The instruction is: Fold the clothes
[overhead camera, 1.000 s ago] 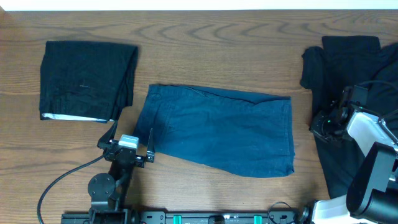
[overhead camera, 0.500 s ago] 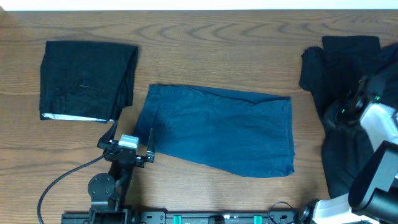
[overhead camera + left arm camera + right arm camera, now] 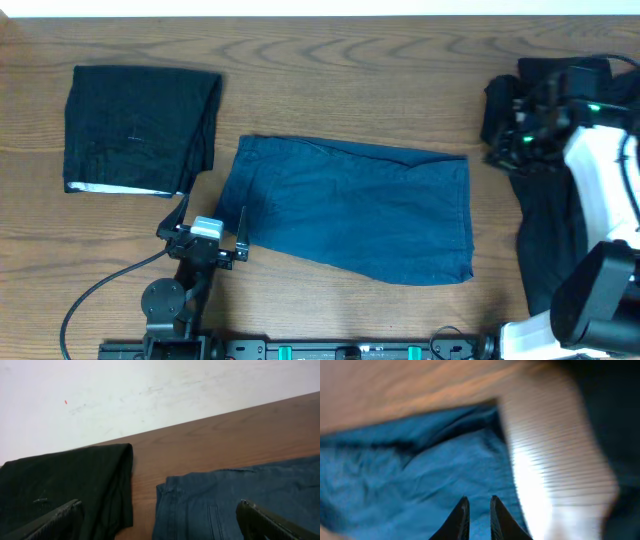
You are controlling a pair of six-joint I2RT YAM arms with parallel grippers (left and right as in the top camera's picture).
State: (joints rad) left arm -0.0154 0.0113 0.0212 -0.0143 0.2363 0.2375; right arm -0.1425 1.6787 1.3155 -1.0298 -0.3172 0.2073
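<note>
Left gripper [image 3: 213, 218] gapes empty by the shorts' [image 3: 350, 205] left edge, poised to pinch. Right gripper [image 3: 479, 510], beyond their right edge, is barely parted, empty.

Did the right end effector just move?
Yes. The right end effector moved away from the robot, up to level with the far edge of the denim shorts.

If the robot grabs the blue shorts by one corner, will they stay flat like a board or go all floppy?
Probably floppy: the blue shorts lie flat with soft wrinkles, so they would likely droop. Pushed, they would likely bunch up rather than slide whole across the wood table.
</note>
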